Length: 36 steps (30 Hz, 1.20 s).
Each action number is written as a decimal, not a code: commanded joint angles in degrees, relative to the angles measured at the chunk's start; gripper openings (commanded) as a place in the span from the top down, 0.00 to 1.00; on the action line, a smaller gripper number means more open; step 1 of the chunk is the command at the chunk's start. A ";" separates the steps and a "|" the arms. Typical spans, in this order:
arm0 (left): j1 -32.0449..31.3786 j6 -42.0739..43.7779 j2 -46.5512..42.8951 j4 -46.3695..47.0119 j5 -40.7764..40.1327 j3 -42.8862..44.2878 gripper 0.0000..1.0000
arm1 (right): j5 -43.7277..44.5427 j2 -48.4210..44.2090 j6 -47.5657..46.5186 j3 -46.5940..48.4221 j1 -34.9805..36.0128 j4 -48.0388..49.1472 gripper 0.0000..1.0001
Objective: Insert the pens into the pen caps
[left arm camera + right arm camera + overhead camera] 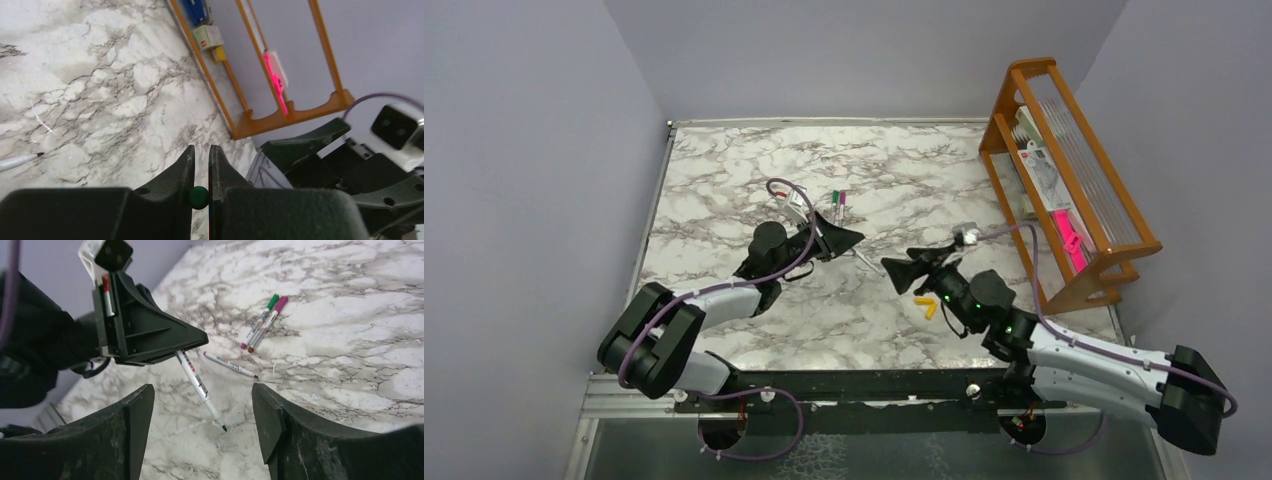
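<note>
The left tool [202, 339] is hiding the top end of the pen [199, 385] it is gripping. From the left wrist, only a small green round bit [198, 196] is peeking out between the fingers [175, 175], and the rest of that pen is hiding behind them. The left edge of that view is cutting off a second pen [20, 160]. From above, the yellow caps [927, 305] are sitting right by the right arm [1074, 355] and looking small but easy to count. The wooden rack [295, 114] is wholly in view.
</note>
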 commanded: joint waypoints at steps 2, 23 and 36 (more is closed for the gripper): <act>1.05 -16.31 5.53 12.42 -1.20 3.43 1.00 | 8.66 -10.09 7.94 -12.05 -0.24 20.15 0.28; -5.48 -59.57 34.53 52.80 5.24 14.85 1.00 | 11.00 -12.15 -11.22 -13.43 -0.56 24.26 0.35; -6.99 -59.65 35.74 52.82 5.95 16.60 1.00 | 10.99 -9.89 -14.10 -13.43 -0.55 27.75 0.56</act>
